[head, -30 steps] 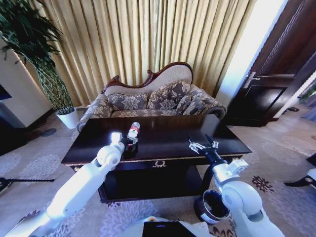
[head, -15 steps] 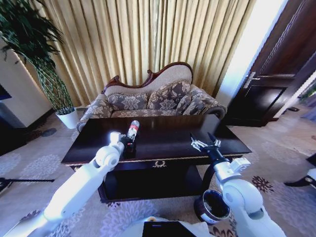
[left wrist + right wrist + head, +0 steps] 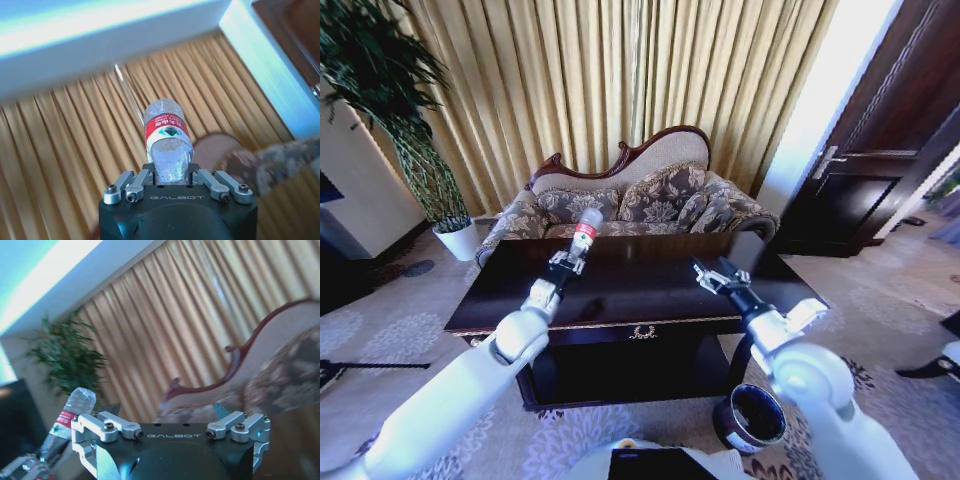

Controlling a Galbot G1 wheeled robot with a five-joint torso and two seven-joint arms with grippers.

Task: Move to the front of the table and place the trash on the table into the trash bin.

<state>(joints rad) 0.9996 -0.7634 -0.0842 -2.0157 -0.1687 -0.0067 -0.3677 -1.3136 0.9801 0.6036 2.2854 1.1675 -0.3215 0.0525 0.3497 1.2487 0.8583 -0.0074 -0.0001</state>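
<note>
The bottle [image 3: 585,226] is squeezed tight in the left claw [image 3: 567,262], sticking up above the bench [image 3: 650,285]. Keep that squeeze firm and carry it slowly to the bin [image 3: 750,417], low beside the open, empty right claw [image 3: 718,276].

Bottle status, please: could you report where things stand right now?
Left gripper shut on the bottle, raised above the table. Right gripper open, hovering over the table. Trash bin on the floor, path unobstructed.

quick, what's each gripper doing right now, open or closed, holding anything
Left gripper: closed on the bottle, lifted above the table.
Right gripper: open, holding nothing, above the table.
</note>
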